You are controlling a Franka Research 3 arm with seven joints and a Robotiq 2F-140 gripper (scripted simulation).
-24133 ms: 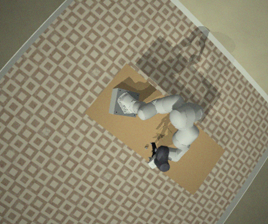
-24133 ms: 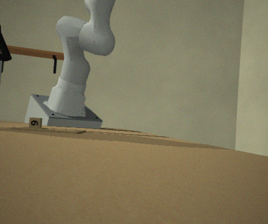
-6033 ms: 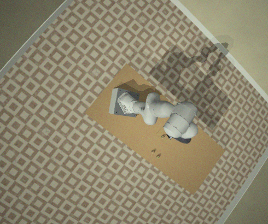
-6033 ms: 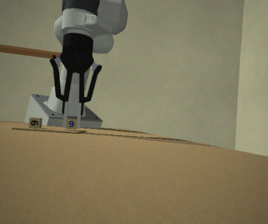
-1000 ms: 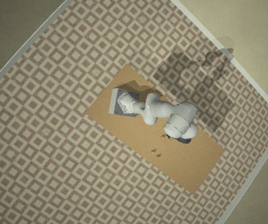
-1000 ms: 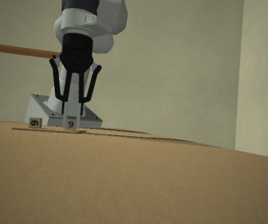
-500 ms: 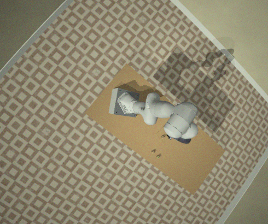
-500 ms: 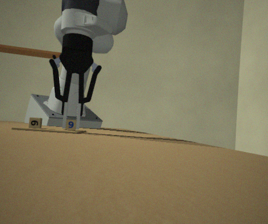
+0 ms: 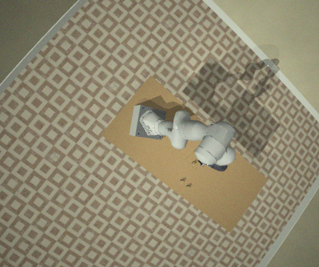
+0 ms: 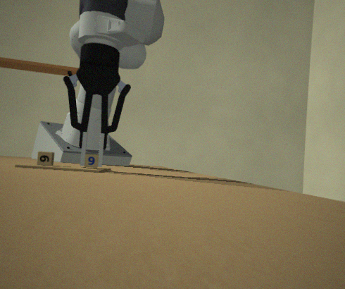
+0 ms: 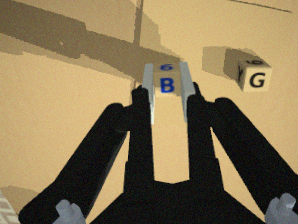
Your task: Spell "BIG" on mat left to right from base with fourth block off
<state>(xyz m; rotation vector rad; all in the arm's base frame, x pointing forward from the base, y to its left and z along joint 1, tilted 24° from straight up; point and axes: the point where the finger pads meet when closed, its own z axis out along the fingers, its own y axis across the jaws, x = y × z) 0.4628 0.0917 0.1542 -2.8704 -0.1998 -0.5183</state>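
Observation:
My gripper (image 10: 91, 164) (image 11: 166, 75) points down, shut on the B block (image 10: 91, 161) (image 11: 167, 86). Its blue B faces up and reads upright in the wrist view; a blue 9 is on its far side. It is at about mat height; whether it touches the mat cannot be told. The G block (image 9: 194, 162) (image 10: 46, 158) (image 11: 257, 80) sits apart, to its right in the wrist view, G up and upright. The thin mat (image 10: 61, 169) (image 11: 200, 30) nearly matches the table's colour. Two more blocks, one (image 9: 182, 180) beside the other (image 9: 188, 186), have unreadable letters.
The wooden table (image 9: 229, 202) carries the robot base (image 9: 148, 122) near one end. The arm hides the gripped block in the top view. In the wrist view a mat edge runs just left of the B block, and the arm's shadow falls across it.

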